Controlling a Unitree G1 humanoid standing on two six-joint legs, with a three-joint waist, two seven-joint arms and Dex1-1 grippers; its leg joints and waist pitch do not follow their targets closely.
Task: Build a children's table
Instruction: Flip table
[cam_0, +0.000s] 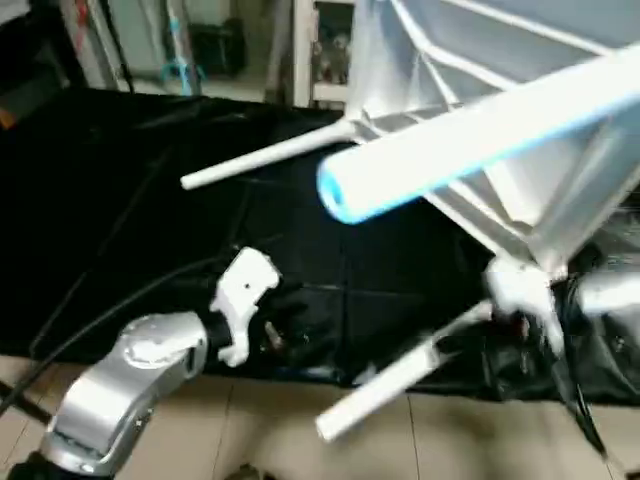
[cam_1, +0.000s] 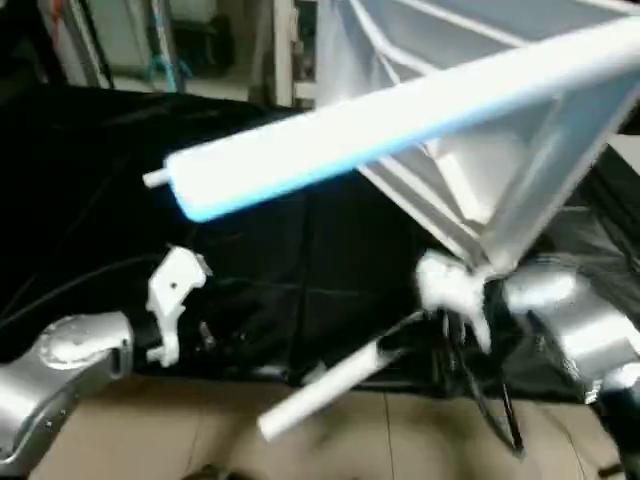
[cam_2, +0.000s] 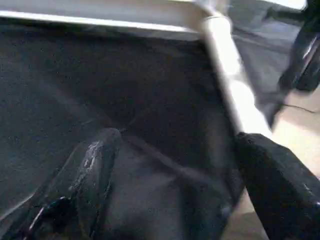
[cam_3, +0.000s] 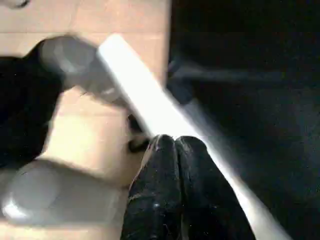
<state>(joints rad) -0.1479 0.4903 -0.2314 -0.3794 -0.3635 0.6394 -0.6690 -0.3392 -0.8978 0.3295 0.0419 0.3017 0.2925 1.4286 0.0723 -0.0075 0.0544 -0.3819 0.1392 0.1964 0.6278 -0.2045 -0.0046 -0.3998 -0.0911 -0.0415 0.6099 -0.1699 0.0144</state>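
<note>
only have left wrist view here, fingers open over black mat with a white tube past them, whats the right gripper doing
observer: the right gripper is shut, fingers pressed together with nothing between them. The low leg runs past right beside them.
operator: where's the table top
observer: the table top is tipped up at the robot's right, ribbed underside facing the head camera.
operator: how many legs on it
observer: three show sticking out: that low leg, a far leg pointing left over the mat, and a near leg pointing toward the camera.
</note>
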